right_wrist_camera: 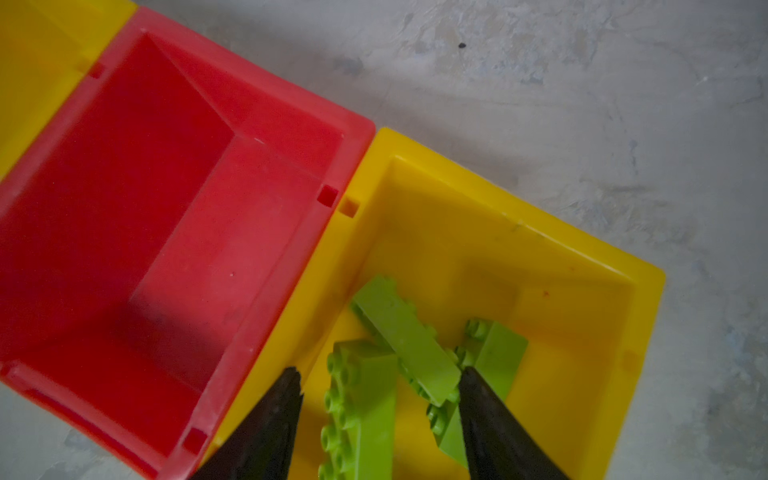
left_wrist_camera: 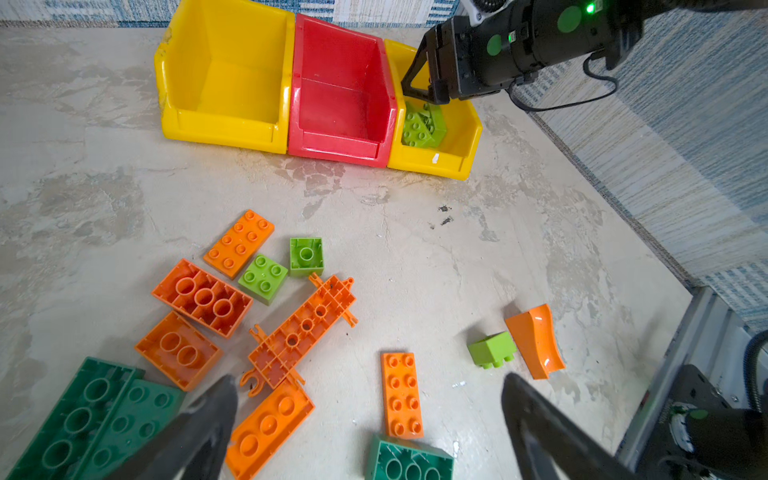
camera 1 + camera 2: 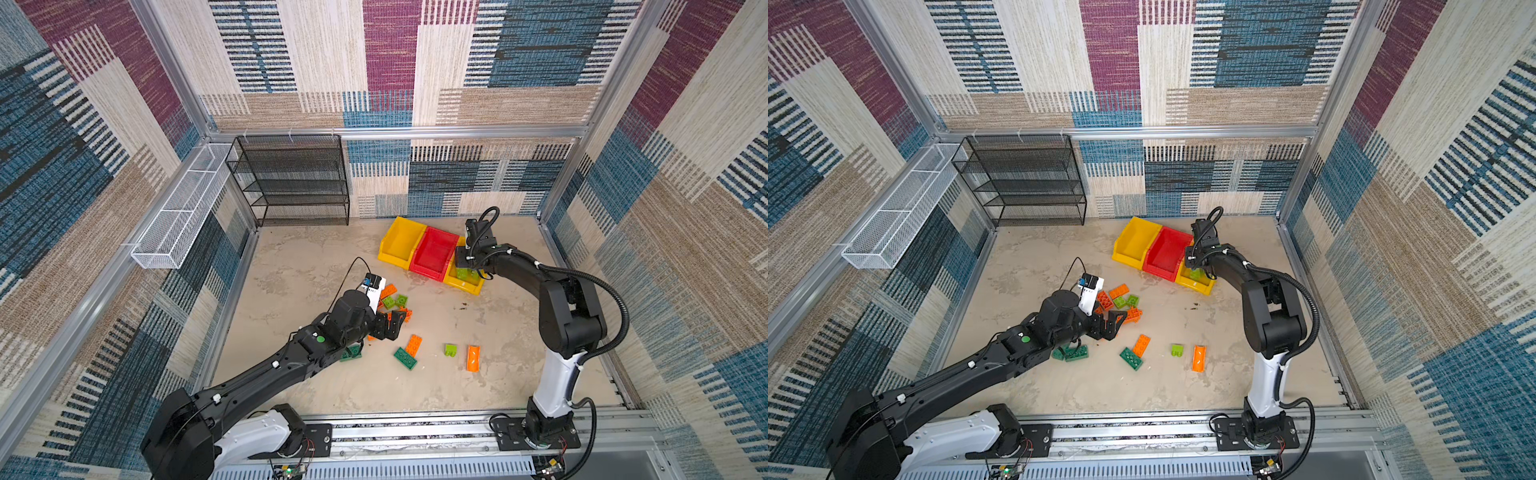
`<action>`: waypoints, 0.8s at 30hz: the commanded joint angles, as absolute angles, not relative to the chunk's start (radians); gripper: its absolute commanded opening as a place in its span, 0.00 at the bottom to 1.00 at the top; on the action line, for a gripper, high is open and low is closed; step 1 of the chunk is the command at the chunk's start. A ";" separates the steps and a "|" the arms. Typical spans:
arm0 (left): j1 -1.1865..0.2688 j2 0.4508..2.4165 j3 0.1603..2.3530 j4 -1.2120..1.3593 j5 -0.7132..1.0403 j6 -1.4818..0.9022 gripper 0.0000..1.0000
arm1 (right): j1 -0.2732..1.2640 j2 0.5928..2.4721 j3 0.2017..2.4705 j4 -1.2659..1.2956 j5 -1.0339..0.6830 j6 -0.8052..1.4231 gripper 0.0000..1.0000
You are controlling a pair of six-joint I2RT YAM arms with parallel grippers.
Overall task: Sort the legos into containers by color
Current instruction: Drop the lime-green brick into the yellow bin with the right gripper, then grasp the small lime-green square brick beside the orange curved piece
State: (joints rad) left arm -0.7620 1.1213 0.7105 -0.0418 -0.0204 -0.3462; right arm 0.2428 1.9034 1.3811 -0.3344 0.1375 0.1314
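Three joined containers stand at the back right: a yellow bin [image 3: 401,241], a red bin [image 3: 434,251] and a second yellow bin [image 1: 519,224]. My right gripper [image 1: 380,370] hangs open over this second yellow bin. Three lime green legos [image 1: 407,332] lie inside it. My left gripper [image 2: 369,379] is open above the floor, beside an orange brick [image 2: 401,395] and a dark green brick [image 2: 409,461]. Orange legos [image 2: 203,297], lime squares [image 2: 262,277] and dark green bricks [image 2: 83,419] are scattered there.
A lime brick [image 3: 450,350] and an orange curved piece [image 3: 473,358] lie apart towards the right arm. A black mesh shelf rack [image 3: 291,178] stands at the back wall. A white wire basket [image 3: 183,208] hangs on the left wall. A metal rail [image 3: 415,428] runs along the front.
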 commanded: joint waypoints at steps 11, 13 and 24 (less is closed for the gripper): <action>-0.766 0.928 0.562 -0.009 0.020 -0.408 0.99 | 0.462 1.453 1.046 -0.486 0.096 0.334 0.67; -0.771 0.889 0.531 -0.011 0.021 -0.421 0.99 | 0.538 1.401 0.977 -0.513 0.099 0.398 0.67; -0.788 0.745 0.440 -0.055 0.011 -0.463 0.99 | 0.760 1.293 0.794 -0.590 0.128 0.649 0.67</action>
State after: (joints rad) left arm -0.7868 0.7639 0.4526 -0.0429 0.0067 -0.4404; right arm 0.7380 1.3060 0.8089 -0.5625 0.1020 0.5629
